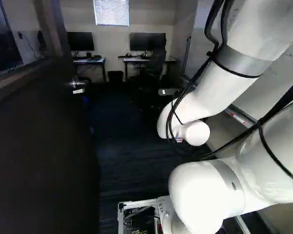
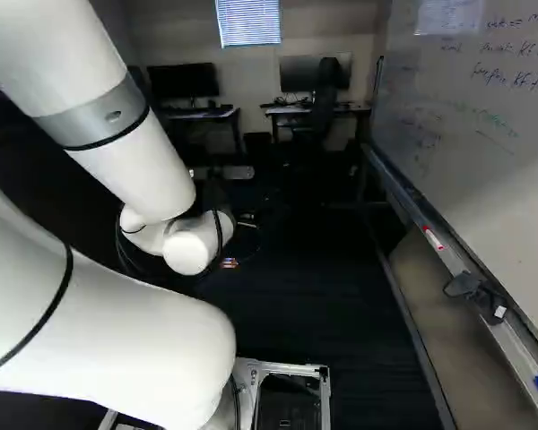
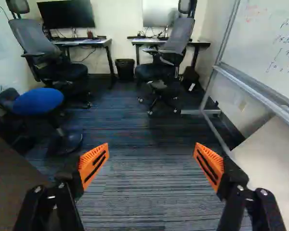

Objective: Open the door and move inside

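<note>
The dark door stands open along the left of the left base view, its metal handle near its far edge. Past the doorway the room's floor shows. My gripper is mostly lost in the dark beyond the white wrist in the right base view, its fingertips hidden there. In the wrist view the gripper has its orange-padded fingers spread wide, with only carpet seen between them. A dark brown surface, apparently part of the door, lies beside one finger without touching it. The handle does not show in that view.
A whiteboard with a marker ledge and metal stand runs along the right side. Desks with monitors, office chairs and a black bin stand at the far wall. A blue stool is nearer, on the door's side.
</note>
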Controlling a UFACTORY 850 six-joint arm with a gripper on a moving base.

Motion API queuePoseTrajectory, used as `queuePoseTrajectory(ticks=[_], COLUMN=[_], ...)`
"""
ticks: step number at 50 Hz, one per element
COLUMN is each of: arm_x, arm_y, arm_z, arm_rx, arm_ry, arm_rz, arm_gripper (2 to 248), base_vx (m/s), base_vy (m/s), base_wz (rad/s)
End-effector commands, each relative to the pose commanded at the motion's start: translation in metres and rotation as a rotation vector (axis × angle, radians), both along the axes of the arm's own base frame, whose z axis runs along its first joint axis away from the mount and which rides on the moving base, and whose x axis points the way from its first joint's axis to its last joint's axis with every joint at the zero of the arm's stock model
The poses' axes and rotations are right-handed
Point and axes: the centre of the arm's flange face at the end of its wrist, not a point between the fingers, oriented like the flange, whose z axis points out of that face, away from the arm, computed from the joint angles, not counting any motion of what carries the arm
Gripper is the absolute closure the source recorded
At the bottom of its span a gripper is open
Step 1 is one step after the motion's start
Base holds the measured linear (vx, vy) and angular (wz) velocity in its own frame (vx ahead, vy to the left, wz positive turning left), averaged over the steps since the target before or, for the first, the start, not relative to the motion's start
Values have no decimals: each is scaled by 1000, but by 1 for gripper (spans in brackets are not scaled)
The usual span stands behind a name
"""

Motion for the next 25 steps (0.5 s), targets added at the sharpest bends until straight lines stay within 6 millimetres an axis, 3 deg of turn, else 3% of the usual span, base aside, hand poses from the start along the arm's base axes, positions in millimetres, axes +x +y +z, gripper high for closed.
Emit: queuePoseTrajectory(ticks=[25], arm_x=[0], arm_y=[0], arm_z=[0], arm_rx=[0], arm_ry=[0], arm_rz=[0], arm_gripper=[3], base_vx=[185], base_vy=[2], base_wz=[-11])
